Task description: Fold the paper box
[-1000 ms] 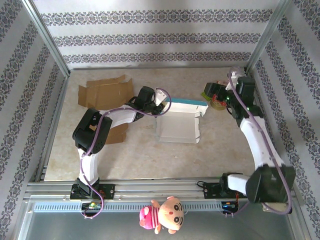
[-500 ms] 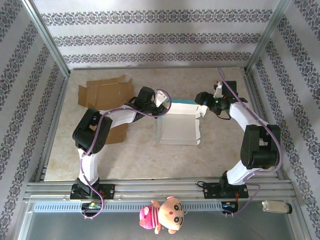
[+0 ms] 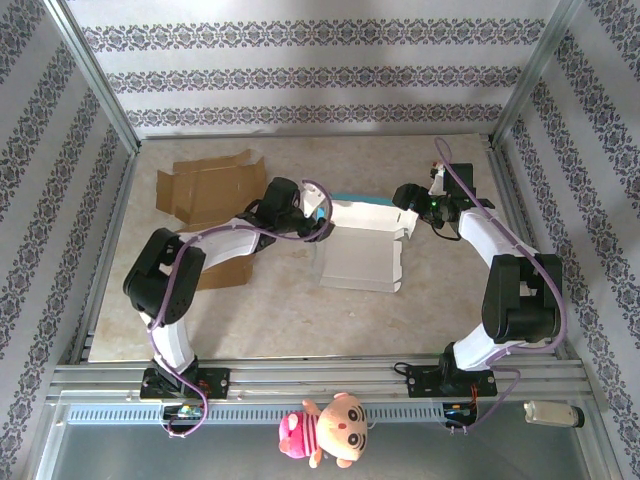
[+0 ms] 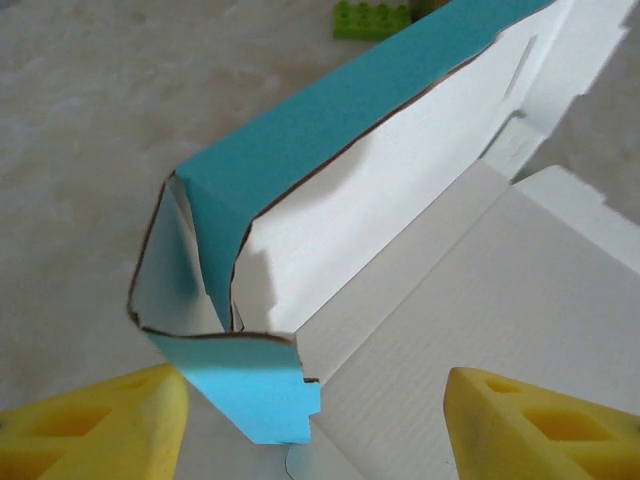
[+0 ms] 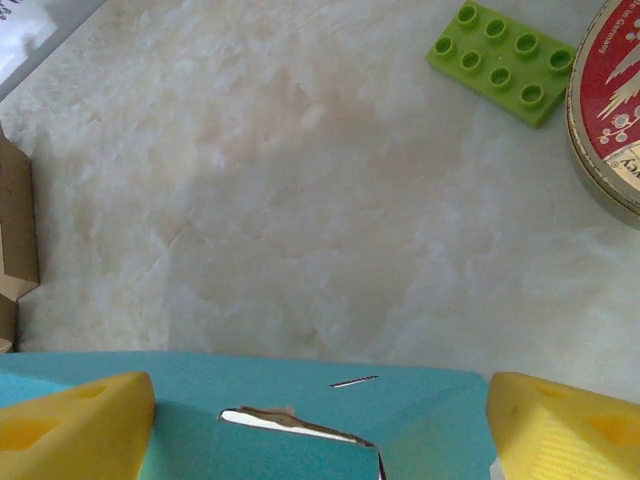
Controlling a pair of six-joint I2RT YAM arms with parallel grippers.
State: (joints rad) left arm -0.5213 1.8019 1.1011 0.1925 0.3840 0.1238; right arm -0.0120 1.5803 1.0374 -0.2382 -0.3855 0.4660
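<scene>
Left jaws wide around paper box (image 3: pixel 358 262) corner, right jaws astride wall

**Table** (image 3: pixel 300 310): pale marbled top, enclosed on three sides by walls with patterned paper.

**Paper box** (image 3: pixel 358 258): white inside and open-topped, it lay mid-table. A teal sliver showed along its far edge.

**Left gripper** (image 3: pixel 320 214): sat at the box's far-left corner, with a purple cable looped over the wrist.

**Right gripper** (image 3: pixel 404 197): sat at the box's far-right corner.

**Flat brown cardboard** (image 3: pixel 205 185): lay at the far left, well apart from the box.

**Near part of the same cardboard** (image 3: pixel 228 270): brown, partly hidden under the left arm.

**Plush doll** (image 3: pixel 325 430): pink and yellow, it lay by the near rail between the arm bases.
</scene>
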